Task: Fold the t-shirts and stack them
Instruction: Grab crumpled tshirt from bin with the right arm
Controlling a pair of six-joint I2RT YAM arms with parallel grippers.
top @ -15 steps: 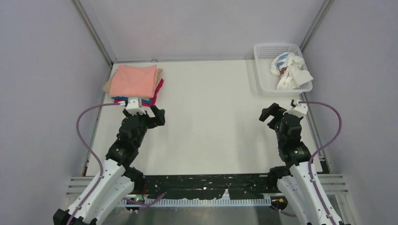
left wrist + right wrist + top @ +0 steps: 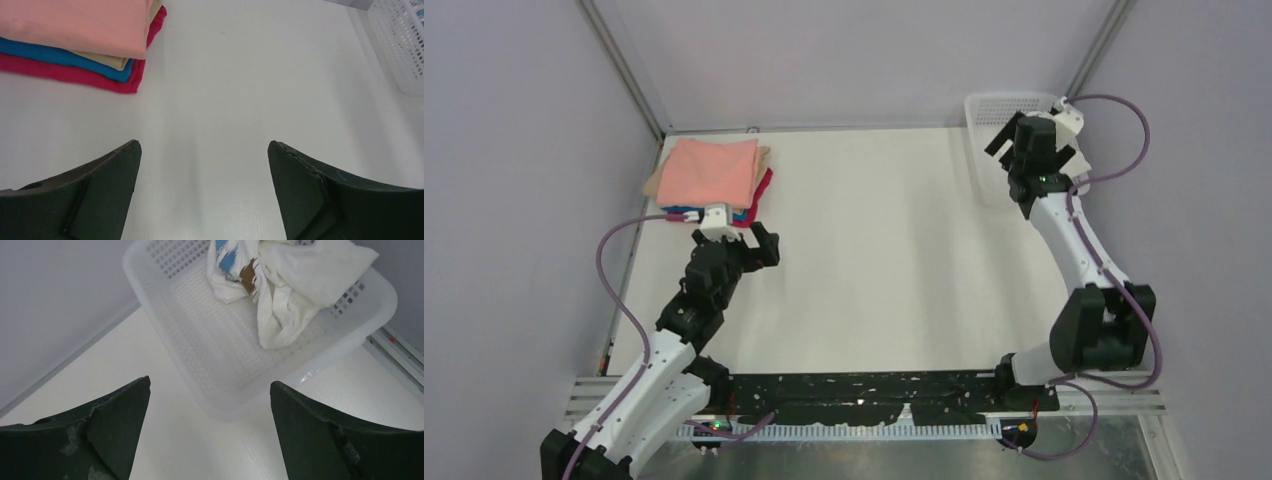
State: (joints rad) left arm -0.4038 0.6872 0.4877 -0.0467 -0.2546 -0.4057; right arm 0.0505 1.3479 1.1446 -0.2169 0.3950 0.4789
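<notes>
Relocated since half a second ago: right end effector (image 2: 1016, 140), from mid right of the table (image 2: 874, 260) up over the basket (image 2: 984, 110) at upper right. Left end effector (image 2: 204, 165) shifted only slightly. White t-shirt (image 2: 295, 285) with blue and tan print crumpled inside the basket, upper right of right wrist view; mostly hidden under the arm in top view. Folded stack (image 2: 714, 172) at upper left of the table: salmon-pink on top, then beige, blue, crimson at bottom. Both end effectors spread wide, holding nothing. Right one above the near basket rim, apart from the cloth. Left one just below the stack, not touching.
</notes>
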